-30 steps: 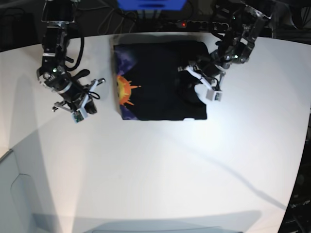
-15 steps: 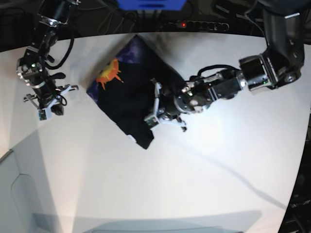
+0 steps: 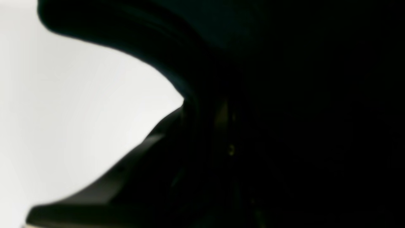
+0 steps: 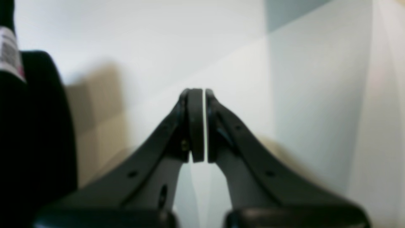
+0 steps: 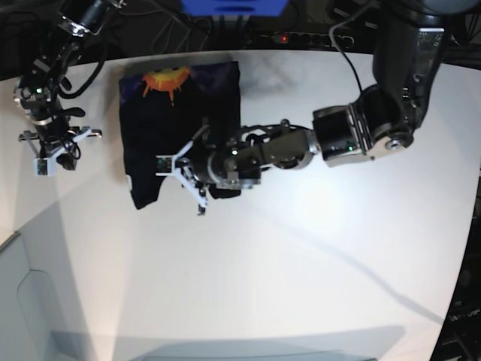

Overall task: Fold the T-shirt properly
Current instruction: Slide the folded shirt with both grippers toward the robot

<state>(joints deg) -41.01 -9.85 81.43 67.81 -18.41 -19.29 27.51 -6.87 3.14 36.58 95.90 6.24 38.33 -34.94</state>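
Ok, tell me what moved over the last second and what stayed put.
The left gripper swept across the table, dragging the T-shirt toward the base view's left and turning it, so the sunburst print now sits at the far edge. The right gripper backed off toward the table's left edge. The right gripper stayed shut and empty; the shirt stayed folded.

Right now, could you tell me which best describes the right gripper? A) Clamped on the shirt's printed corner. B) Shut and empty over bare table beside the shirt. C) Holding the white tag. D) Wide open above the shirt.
B: in the right wrist view the right gripper has its pads together with nothing between them, over the white table, apart from the T-shirt.
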